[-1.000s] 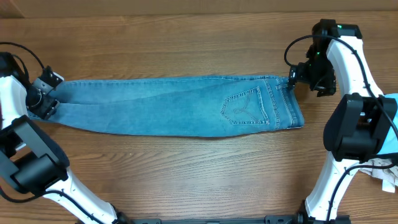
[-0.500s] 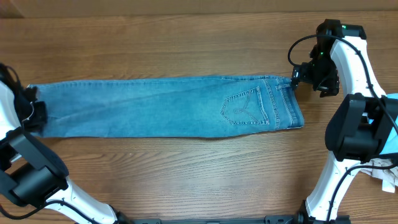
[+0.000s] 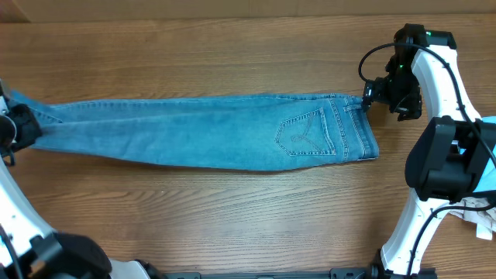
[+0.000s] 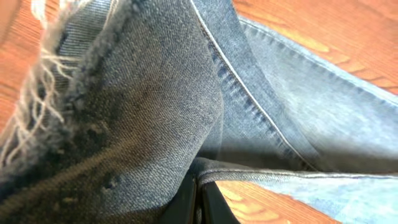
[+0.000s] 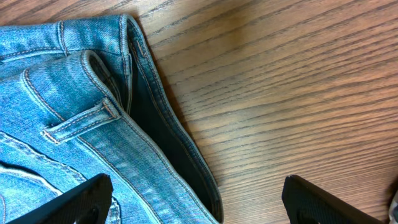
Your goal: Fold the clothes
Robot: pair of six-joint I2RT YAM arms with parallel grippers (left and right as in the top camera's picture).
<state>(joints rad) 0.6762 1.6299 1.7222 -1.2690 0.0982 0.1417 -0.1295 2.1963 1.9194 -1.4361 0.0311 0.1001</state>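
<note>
The clothes, light blue jeans, lie across the table with the leg end lifted off it at the left, waistband to the right and back pocket facing up. My left gripper at the far left is shut on the frayed leg hems, which taper into it. In the left wrist view the denim bunches over the left gripper, whose jaws are pressed together on the fabric. My right gripper hovers at the top right waistband corner. In the right wrist view this right gripper stands open, one finger over the waistband, the other over bare wood.
A small heap of cyan and white garments lies at the right edge, behind the right arm's base. Bare wooden table surrounds the jeans in front and behind.
The left gripper has shut on the leg hems and moved left toward the table's edge, drawing the legs out longer and narrower. The right gripper has held still.
</note>
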